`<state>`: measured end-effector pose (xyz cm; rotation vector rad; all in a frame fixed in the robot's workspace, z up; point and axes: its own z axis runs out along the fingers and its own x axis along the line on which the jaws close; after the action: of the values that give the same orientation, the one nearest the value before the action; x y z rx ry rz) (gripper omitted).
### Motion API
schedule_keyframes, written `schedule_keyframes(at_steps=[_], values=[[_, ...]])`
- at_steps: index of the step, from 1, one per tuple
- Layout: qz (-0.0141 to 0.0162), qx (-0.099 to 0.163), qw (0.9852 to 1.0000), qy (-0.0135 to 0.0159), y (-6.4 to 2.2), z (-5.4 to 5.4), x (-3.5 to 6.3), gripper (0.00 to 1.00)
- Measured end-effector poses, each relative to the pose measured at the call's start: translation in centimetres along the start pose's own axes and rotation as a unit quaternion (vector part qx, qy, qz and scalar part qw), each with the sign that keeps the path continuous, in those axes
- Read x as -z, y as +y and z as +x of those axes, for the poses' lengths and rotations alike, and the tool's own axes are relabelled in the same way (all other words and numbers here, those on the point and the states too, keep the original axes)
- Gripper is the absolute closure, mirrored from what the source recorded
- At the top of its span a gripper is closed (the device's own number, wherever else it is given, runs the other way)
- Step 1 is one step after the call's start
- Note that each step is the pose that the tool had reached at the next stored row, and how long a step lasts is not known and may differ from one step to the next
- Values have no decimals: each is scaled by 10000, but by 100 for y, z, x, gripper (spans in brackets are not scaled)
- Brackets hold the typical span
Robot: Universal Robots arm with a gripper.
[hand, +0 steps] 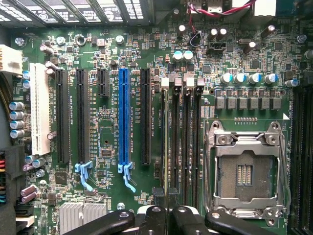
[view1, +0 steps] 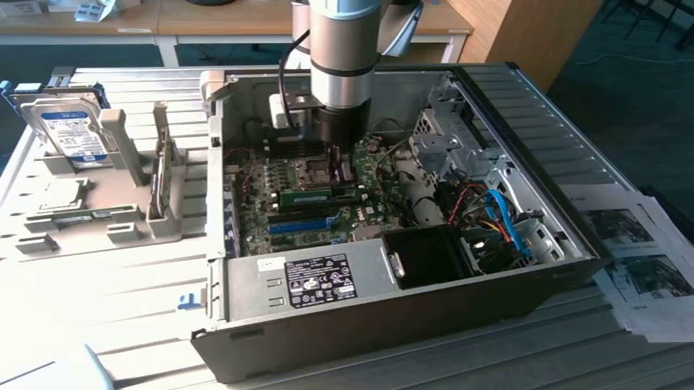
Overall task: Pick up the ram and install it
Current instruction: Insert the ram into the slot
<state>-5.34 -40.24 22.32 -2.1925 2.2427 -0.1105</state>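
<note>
The ram [view1: 322, 196] is a thin green stick lying along a memory slot on the motherboard inside the open computer case [view1: 358, 305]. In the wrist view I look straight down on it, so the ram [hand: 165, 142] is a narrow strip in the memory slot closest to the black expansion slots. My gripper [view1: 334, 166] reaches down into the case to its top edge. The gripper [hand: 166, 200] has its two dark fingers [hand: 157, 215] almost together over one end of that slot, and the ram's edge is held between them.
Beside the memory slots are the empty processor socket [hand: 244, 171] and a long blue slot [hand: 124, 117]. Red and blue cables [view1: 505, 219] fill the case towards the exterior view's right. A hard drive [view1: 71, 130] stands in a grey fixture [view1: 97, 207] outside. Printed papers [view1: 651, 276] lie beside the case.
</note>
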Motion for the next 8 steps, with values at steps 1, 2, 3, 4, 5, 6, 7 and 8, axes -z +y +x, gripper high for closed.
schedule_keyframes(at_steps=[1, 2, 3, 4, 5, 6, 7, 8], values=[[0, 0, 10000, 1, 1, 0, -1, 88], [1, 0, 10000, 1, 1, 0, -3, 88], [1, 0, 10000, 1, 1, -1, -5, 88], [2, 0, 10000, 0, 2, -1, -8, 88], [2, 0, 10000, 0, 3, -1, -10, 88], [3, 0, 10000, 0, 4, -1, -11, 88], [4, 0, 10000, 0, 5, -1, -13, 88], [5, 0, 10000, 0, 6, -1, -15, 88]])
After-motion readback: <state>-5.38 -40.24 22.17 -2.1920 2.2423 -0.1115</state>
